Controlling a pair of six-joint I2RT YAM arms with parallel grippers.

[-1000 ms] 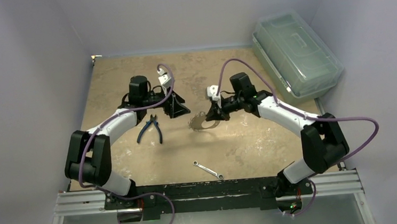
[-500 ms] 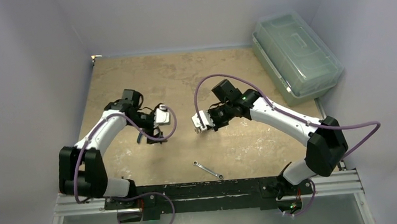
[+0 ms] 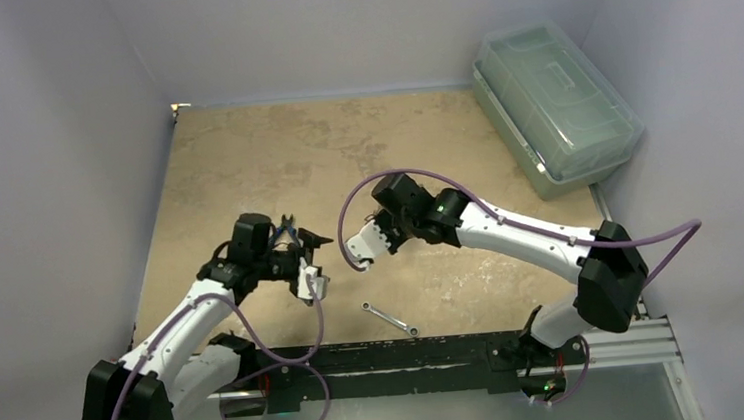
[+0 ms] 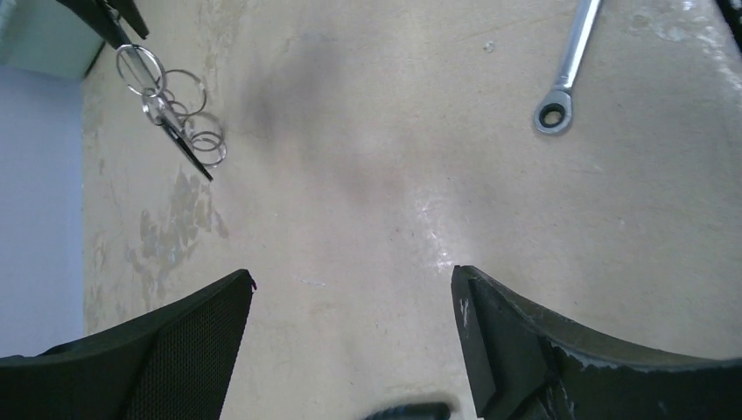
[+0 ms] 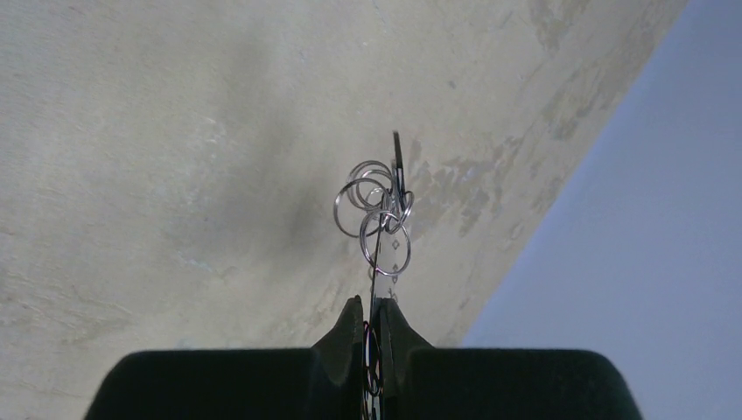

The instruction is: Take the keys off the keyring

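Now: risk is slip. R tool [image 5: 374, 306] is clenched on keyring [image 5: 378, 214] by a thin edge-on pinch, so a bump from L tool [image 4: 353, 280] could swing it loose. Rings + key [image 4: 188, 153] jut beyond R tips, above tabletop [image 4: 367, 175]. L tool released, well apart from them.

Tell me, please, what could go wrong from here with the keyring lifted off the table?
The right gripper pinches the keyring at its fingertips, by a thin edge, so it could slip and drop. The left gripper is open and apart from it; it looks tangled and may be hard to grip cleanly.
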